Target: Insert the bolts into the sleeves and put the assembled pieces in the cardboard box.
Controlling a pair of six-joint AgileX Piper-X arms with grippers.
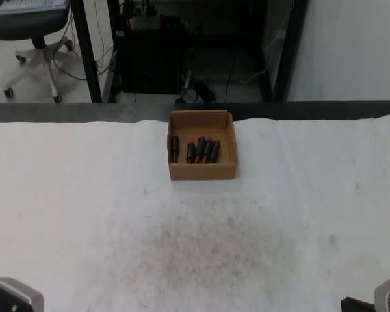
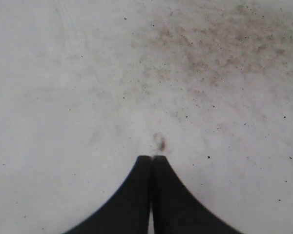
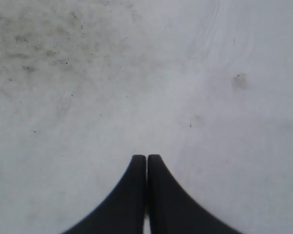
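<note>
1. Assembled pieces (image 1: 195,151), five dark ones as far as I can count, lie inside the cardboard box (image 1: 202,170). One lies apart toward one side wall and four are packed side by side.
2. The box sits on the white cloth (image 1: 84,214) at the middle of the bench, toward its far edge, beyond a speckled brown stain (image 1: 208,240).
3. The left gripper (image 2: 152,158) has its two fingers pressed together with nothing between them. It hangs over bare cloth just beside the stain.
4. The right gripper (image 3: 146,157) is likewise pressed together and holds nothing, over cloth on the stain's other side. Both are well apart from the box.
5. No loose bolt or sleeve lies on the cloth, so the task looks finished or very nearly so.
6. The likeliest risks, in my judgement:
   - A low fingertip could catch the cloth and pull it, which would drag the light box along.
   - An arm swung forward carelessly could clip the box wall and tip the pieces out.
   - A jolt to the box could roll the packed pieces, and a loosely seated bolt could slip from its sleeve.
</note>
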